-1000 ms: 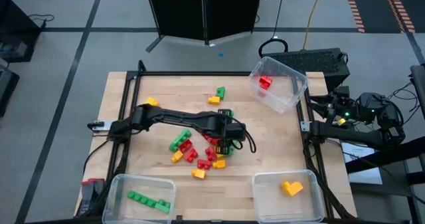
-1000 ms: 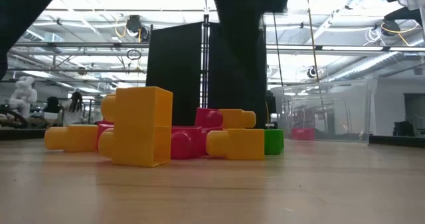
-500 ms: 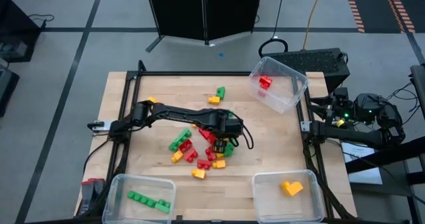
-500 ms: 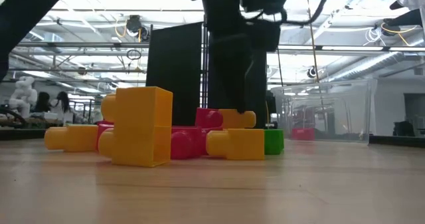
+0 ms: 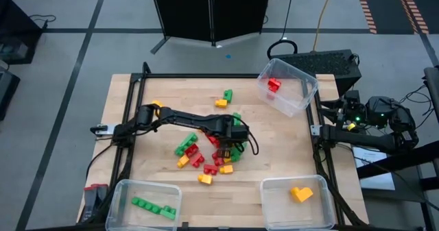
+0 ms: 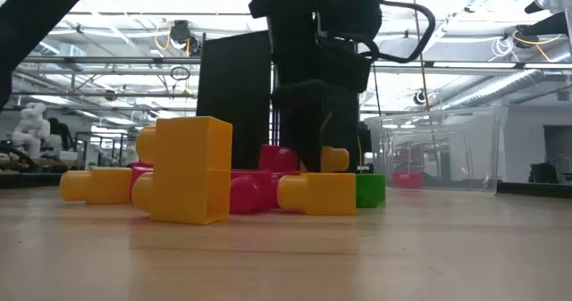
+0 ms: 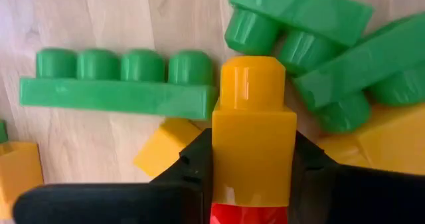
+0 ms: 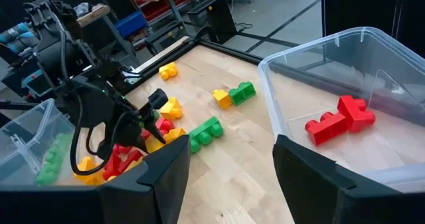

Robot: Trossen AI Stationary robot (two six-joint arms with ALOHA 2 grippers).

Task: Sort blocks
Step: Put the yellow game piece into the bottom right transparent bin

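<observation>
Bright, even overhead light; soft shadows.

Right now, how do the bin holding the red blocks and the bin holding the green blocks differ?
The bin with the red blocks sits at the table's far right corner, turned at an angle; the bin with the green blocks sits at the near left corner, square to the edge. The first holds two red blocks, the second a few green blocks. Both are clear plastic and open-topped.

No legible text or labels anywhere
</observation>
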